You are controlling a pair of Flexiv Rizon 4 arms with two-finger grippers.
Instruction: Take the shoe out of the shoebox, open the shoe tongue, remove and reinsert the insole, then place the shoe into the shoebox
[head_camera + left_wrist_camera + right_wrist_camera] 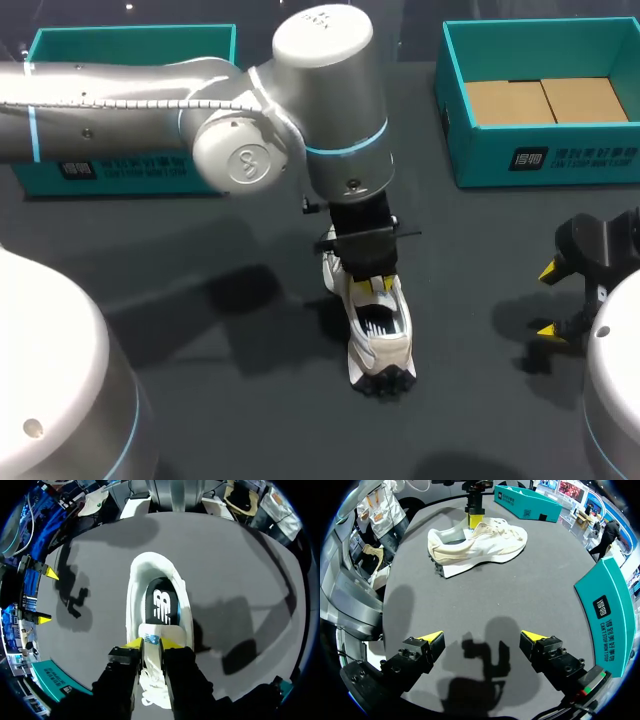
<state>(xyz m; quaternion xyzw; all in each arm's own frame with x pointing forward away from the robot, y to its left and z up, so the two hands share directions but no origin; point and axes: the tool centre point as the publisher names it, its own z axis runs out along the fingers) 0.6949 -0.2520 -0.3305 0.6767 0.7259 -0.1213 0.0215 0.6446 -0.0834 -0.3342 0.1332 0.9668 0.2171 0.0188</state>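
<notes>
White shoe (382, 335) lies on the counter (200, 230), heel toward us, toe away. Our left hand (151, 643) is clamped on its tongue (150, 630), insole (162, 605) just ahead; our right hand (481, 642) hangs well apart, fingers spread.

The shoe (385, 345) lies mid-table (200, 400), with the left gripper (372, 284) on it at the tongue, a finger on either side. Behind the shoe, the shoebox (560, 160) stands to its right and a second box (120, 175) to its left. The right gripper (547, 300) hangs well right of the shoe.

Left gripper (152, 641) clamped, right gripper (481, 637) agape
</notes>
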